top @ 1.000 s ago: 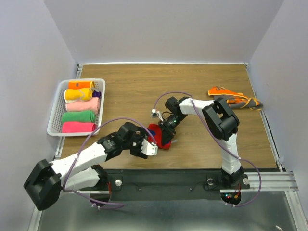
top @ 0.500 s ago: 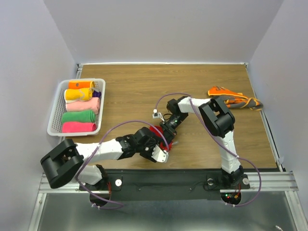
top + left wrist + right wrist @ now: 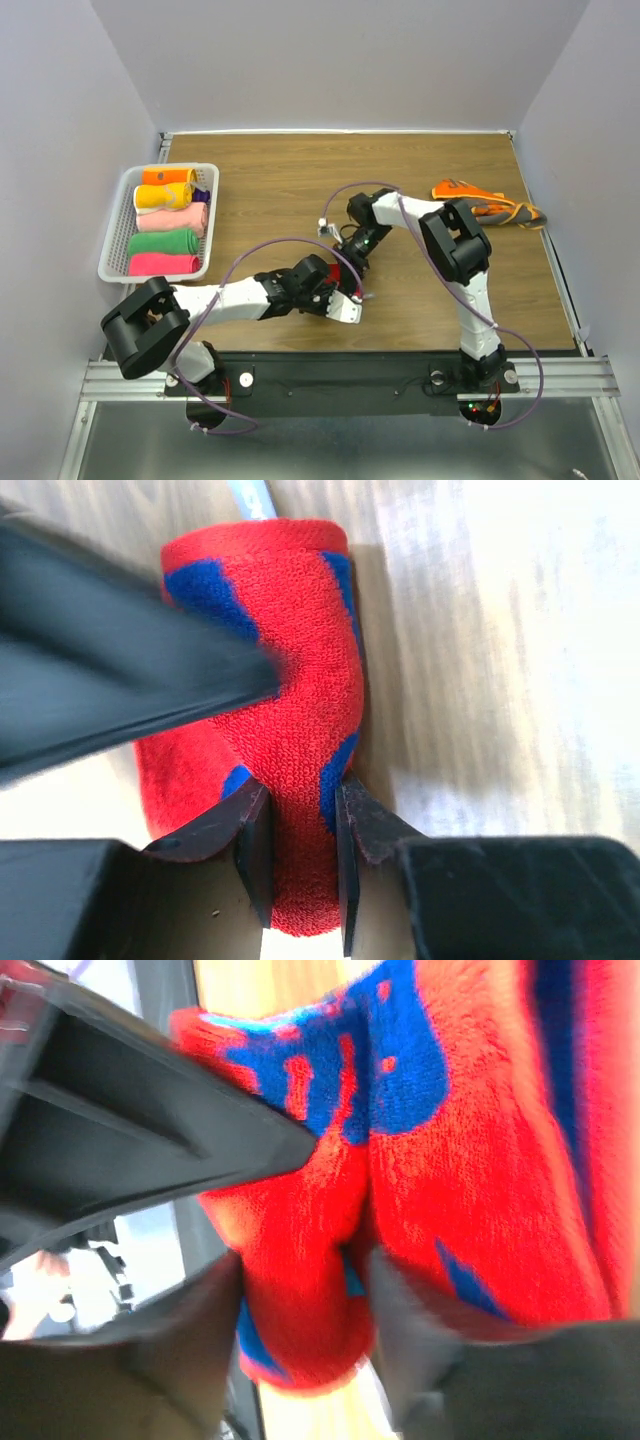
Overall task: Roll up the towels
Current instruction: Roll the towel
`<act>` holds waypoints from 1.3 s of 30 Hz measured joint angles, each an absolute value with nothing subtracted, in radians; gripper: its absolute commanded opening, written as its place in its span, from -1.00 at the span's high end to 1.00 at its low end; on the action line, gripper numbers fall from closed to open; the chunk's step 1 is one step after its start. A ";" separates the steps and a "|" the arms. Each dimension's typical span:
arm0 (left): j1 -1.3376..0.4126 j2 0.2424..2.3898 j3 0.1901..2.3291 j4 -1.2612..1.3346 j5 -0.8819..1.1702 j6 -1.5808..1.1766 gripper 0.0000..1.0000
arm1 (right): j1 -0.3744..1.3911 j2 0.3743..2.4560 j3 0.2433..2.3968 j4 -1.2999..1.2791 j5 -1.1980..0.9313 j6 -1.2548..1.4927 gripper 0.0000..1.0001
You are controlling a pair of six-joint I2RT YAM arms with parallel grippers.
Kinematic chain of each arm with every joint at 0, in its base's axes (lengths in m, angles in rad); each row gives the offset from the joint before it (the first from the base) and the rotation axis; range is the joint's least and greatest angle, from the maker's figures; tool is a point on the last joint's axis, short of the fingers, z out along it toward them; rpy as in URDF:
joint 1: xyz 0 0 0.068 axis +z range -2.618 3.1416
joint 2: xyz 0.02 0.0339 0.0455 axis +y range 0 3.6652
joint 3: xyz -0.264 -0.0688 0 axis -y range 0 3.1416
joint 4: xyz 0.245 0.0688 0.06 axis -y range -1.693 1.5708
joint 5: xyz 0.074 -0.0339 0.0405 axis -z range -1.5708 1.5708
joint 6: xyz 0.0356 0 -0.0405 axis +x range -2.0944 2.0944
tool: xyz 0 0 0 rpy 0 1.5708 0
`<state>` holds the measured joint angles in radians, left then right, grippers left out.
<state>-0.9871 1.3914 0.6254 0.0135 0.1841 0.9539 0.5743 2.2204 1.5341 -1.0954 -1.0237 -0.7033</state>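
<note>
A rolled red towel with blue patches (image 3: 285, 680) lies on the wooden table near the front middle. My left gripper (image 3: 298, 855) is shut on its near end, and the cloth bulges out between the two pads. My right gripper (image 3: 305, 1350) stands open, its blurred fingers (image 3: 185, 1345) on either side of the same red towel (image 3: 470, 1180) without pinching it. From above, the left gripper (image 3: 343, 297) and right gripper (image 3: 357, 256) meet tip to tip and hide nearly all of the roll.
A white basket (image 3: 116, 240) at the left holds several rolled towels in orange, yellow, pink and green. A crumpled orange and grey towel (image 3: 488, 203) lies at the right edge. The table's front edge runs just below the left gripper.
My left arm swung right onto the red towel and its jaws closed on the roll. My right gripper's fingers spread apart and drew back a little.
</note>
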 measured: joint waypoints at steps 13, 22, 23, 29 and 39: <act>-0.964 1.517 0.801 -0.187 0.340 0.829 0.52 | 0.297 1.899 1.682 -0.910 -0.821 -0.556 -0.69; -0.828 1.647 0.935 -0.311 0.572 0.799 0.49 | 0.301 1.549 1.439 -0.912 -0.770 -0.550 -0.69; -0.813 1.664 0.952 -0.327 0.596 0.799 0.49 | 0.301 1.519 1.413 -0.913 -0.765 -0.548 -0.69; -0.712 1.856 1.147 -0.540 0.807 0.842 0.39 | 0.317 1.395 1.277 -0.912 -0.682 -0.574 -0.71; -0.617 2.090 1.360 -0.841 1.038 0.986 0.25 | 0.646 1.281 1.107 -0.789 -0.404 -0.591 -0.71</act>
